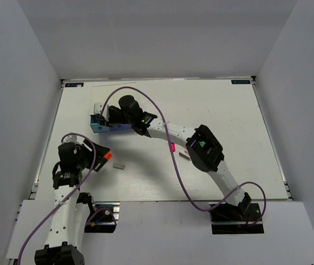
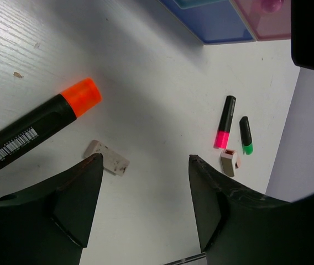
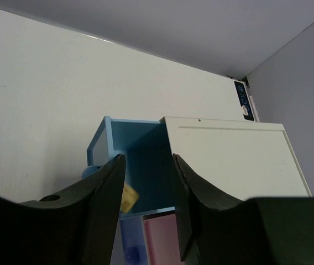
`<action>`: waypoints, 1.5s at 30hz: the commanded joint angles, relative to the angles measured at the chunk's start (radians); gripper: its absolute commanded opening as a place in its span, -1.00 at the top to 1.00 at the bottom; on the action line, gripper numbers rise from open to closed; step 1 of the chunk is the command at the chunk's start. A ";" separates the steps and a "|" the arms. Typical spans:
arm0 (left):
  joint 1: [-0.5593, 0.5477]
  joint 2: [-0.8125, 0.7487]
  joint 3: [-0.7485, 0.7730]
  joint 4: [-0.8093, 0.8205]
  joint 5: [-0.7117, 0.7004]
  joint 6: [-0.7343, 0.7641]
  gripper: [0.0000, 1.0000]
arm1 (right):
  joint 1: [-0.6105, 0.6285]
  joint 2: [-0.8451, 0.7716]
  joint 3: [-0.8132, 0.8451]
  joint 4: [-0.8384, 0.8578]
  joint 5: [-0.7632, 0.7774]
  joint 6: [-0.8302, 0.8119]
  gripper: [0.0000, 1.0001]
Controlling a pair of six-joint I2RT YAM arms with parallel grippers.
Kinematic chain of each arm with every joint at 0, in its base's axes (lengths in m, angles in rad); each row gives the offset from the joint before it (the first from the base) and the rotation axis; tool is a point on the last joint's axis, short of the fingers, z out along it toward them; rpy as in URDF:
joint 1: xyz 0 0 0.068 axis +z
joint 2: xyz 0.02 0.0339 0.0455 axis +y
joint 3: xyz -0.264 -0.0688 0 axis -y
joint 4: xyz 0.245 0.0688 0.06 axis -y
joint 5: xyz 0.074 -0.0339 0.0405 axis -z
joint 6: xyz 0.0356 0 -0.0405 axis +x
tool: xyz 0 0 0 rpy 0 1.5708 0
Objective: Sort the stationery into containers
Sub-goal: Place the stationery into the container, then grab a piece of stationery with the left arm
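- The left black claw (image 2: 145, 168) is hanging spread and empty over the white tabletop (image 1: 229, 121), on the near side of the small white-topped square box (image 3: 229, 160).
- A short black highlighter with an orange cap (image 2: 41, 124) is lying near that claw, with a grey-white eraser (image 2: 106, 157) close by but apart.
- The right black claw (image 3: 148, 163) is hovering, fingers parted, over the box's pulled-out light blue drawer (image 3: 140, 143); a small tan eraser (image 3: 128, 197) is sitting inside, just beside one finger.
- Right of the box, well apart, a pink-capped highlighter (image 2: 224, 121) and a green-capped highlighter (image 2: 246, 135) are lying side by side, a pink-white eraser (image 2: 229, 161) just beside them.
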 commanded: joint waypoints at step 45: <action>-0.298 0.477 0.240 -0.245 -0.314 -0.306 -0.37 | -0.194 -0.974 -1.008 0.028 0.287 0.159 -0.25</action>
